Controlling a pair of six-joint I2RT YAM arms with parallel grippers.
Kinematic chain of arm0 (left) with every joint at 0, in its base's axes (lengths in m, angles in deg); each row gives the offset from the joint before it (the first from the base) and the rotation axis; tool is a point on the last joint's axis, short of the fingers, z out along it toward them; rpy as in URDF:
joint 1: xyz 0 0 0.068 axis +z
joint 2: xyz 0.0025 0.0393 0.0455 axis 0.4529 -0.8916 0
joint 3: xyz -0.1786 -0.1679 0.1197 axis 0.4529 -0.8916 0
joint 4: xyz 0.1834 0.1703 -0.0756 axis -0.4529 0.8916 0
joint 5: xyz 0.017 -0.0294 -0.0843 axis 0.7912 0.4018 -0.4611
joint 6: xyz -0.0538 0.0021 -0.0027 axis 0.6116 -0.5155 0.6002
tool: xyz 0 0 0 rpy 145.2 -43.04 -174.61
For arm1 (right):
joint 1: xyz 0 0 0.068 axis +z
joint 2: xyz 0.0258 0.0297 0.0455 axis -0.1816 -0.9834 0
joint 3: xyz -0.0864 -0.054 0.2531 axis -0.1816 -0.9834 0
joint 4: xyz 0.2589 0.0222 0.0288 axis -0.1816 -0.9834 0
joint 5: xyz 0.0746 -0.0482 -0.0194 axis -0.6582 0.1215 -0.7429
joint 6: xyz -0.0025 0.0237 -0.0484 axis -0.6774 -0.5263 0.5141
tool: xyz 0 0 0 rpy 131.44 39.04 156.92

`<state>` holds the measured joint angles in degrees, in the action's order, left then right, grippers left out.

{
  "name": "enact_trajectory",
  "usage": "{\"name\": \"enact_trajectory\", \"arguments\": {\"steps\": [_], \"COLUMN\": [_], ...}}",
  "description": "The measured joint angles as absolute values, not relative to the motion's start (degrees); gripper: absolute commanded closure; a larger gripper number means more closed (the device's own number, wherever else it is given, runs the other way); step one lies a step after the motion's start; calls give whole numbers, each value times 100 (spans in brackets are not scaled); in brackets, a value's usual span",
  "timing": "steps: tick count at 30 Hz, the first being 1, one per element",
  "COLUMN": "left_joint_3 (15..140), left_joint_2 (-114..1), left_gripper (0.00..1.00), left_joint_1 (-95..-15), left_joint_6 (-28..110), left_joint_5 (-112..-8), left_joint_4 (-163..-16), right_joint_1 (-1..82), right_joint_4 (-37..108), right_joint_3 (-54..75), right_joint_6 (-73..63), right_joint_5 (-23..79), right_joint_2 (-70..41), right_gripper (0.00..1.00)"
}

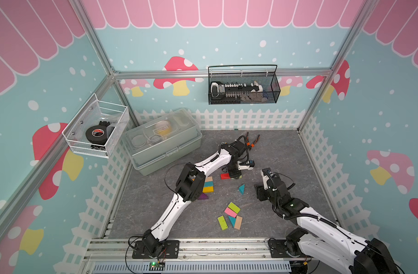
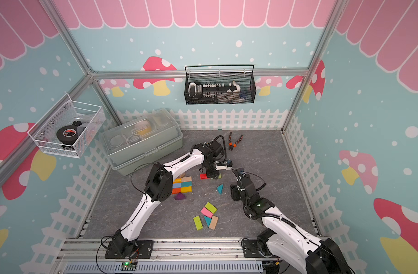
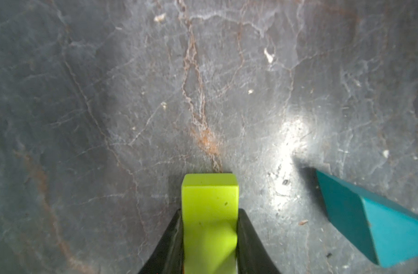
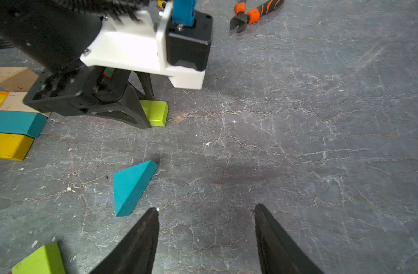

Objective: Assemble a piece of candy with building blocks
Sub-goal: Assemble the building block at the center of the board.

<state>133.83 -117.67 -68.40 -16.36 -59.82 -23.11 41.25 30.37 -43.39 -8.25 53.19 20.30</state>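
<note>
My left gripper (image 3: 209, 211) is shut on a lime green block (image 3: 210, 201) that rests flat on the grey table; both black fingers press against its long sides. In the right wrist view, this green block (image 4: 155, 112) pokes out from under the left gripper (image 4: 144, 113). A red block (image 1: 224, 176) lies just beside it. A teal wedge (image 1: 241, 189) (image 4: 129, 187) lies loose between the two arms. A tight patch of orange, tan, teal and yellow blocks (image 2: 183, 185) sits left of it, with a purple wedge (image 2: 180, 196) below. My right gripper (image 4: 206, 208) is open and empty near the teal wedge.
Several loose blocks (image 1: 230, 214), green, pink, teal and tan, lie near the front. Orange-handled pliers (image 2: 235, 141) lie at the back of the table. A lidded grey-green box (image 1: 162, 140) stands back left. Wire baskets (image 1: 243, 86) hang on the walls.
</note>
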Motion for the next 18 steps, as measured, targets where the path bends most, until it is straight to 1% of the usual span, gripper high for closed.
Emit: {"name": "enact_trajectory", "arguments": {"steps": [11,18], "left_joint_3": [13562,13658], "left_joint_2": [-11868,-11920], "left_gripper": [60,58], "left_joint_1": [-6829,-6827], "left_joint_6": [-1695,-1692], "left_joint_5": [-5916,-5853], "left_joint_4": [-2280,-2285], "right_joint_1": [4125,4125], "right_joint_4": [3096,3109], "right_joint_3": [-4339,-4339], "right_joint_6": [-825,-825], "right_joint_5": [5249,5232], "right_joint_2": [1942,1934], "right_gripper": [36,36]}}
